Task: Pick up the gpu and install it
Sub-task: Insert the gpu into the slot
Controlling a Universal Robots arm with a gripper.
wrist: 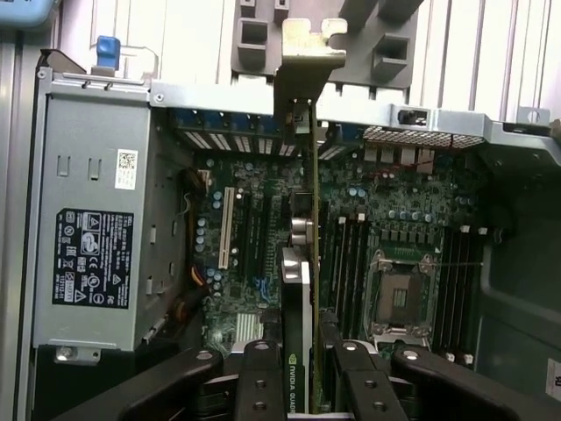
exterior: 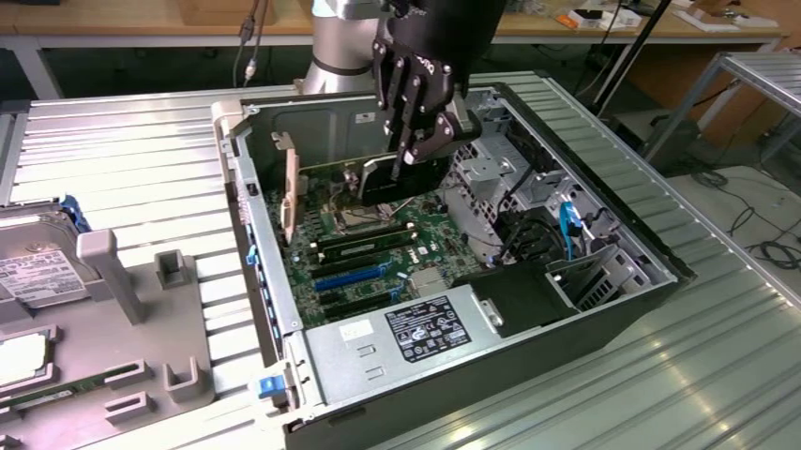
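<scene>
The gpu [wrist: 298,281] stands on edge inside the open computer case [exterior: 626,244], over the motherboard [exterior: 375,253], with its silver end bracket [wrist: 307,61] toward the case's slotted rear wall. The gripper [wrist: 307,381] is clenched on the card, with black fingers [wrist: 261,386] pressed against both faces. In the exterior view the gripper [exterior: 419,150] hangs over the case with the dark card [exterior: 390,187] below it. The power supply [exterior: 400,333] sits at the case's near end. A grey tray [exterior: 138,309] with a hard drive [exterior: 32,281] lies to the exterior view's left.

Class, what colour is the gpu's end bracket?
Silver-grey. The bracket of the gpu shows best in the wrist view.
</scene>
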